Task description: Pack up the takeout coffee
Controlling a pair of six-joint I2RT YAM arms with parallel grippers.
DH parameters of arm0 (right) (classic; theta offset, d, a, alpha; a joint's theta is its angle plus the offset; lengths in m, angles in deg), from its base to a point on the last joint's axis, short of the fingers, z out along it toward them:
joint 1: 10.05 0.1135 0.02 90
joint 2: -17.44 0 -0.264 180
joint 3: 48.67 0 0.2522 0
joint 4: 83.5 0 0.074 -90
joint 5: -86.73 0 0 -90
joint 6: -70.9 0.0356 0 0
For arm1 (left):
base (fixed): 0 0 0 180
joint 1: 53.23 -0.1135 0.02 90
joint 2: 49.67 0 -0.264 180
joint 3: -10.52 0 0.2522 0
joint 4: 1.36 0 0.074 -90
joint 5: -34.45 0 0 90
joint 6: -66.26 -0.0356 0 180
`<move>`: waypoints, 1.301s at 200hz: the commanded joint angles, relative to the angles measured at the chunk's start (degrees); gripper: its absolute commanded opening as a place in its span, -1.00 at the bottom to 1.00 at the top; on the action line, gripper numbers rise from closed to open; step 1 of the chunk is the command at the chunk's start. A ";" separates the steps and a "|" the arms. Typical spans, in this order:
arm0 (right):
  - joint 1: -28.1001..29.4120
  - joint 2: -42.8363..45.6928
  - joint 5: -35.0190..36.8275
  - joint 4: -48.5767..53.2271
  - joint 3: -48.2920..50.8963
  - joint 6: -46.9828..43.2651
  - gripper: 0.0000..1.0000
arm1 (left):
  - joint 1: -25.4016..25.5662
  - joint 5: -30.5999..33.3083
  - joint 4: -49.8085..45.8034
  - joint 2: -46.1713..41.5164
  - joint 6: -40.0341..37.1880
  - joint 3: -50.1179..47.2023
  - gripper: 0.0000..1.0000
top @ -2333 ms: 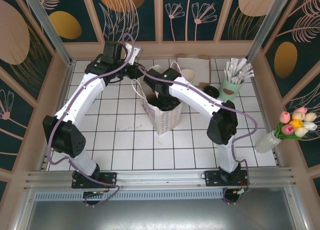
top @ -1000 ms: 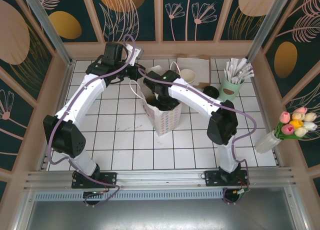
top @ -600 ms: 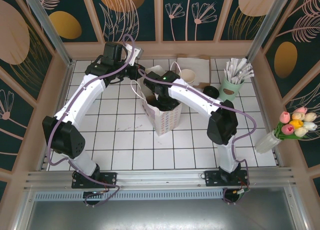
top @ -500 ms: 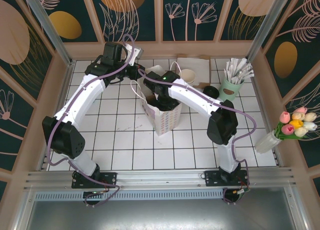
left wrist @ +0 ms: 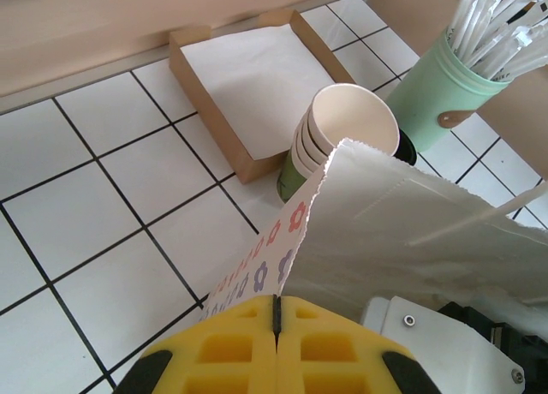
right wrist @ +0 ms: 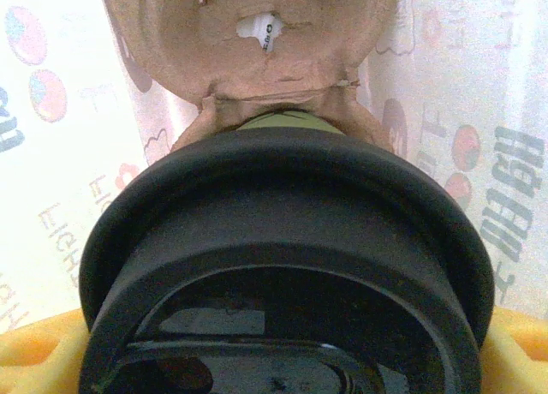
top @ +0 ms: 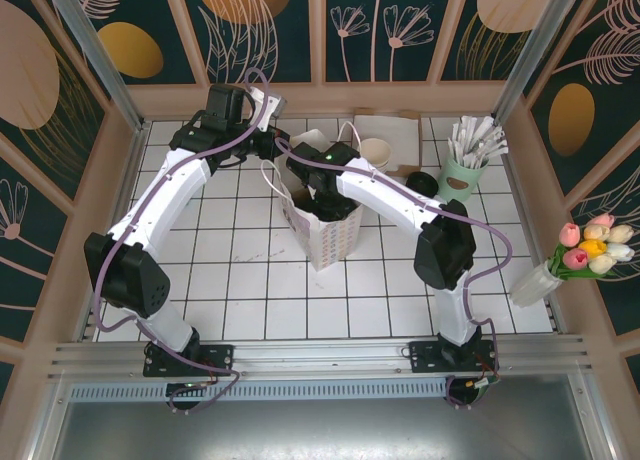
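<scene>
1. Mid-counter: white paper bag, upright, mouth open.
2. Inside bag: right hand clamped around takeout coffee, black lid facing wrist camera.
3. At bag's 11 o'clock rim: left hand pinched shut on paper.
4. Beyond, at 1 o'clock: stacked lidless cups.

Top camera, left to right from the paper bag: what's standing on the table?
white paper bag → stack of lidless cups → loose black lid → green straw holder → vase of tulips
</scene>
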 commanded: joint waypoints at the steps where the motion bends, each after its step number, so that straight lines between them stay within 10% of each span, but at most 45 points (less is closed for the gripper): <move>1: -0.42 0.75 1.02 -0.73 1.31 -0.53 0.02 | -0.03 0.06 1.06 -1.68 -0.06 -0.37 -1.00; 260: -1.38 -0.03 -0.32 -5.41 10.93 -1.19 -0.03 | -0.01 0.18 1.05 -1.68 0.01 -0.28 -1.00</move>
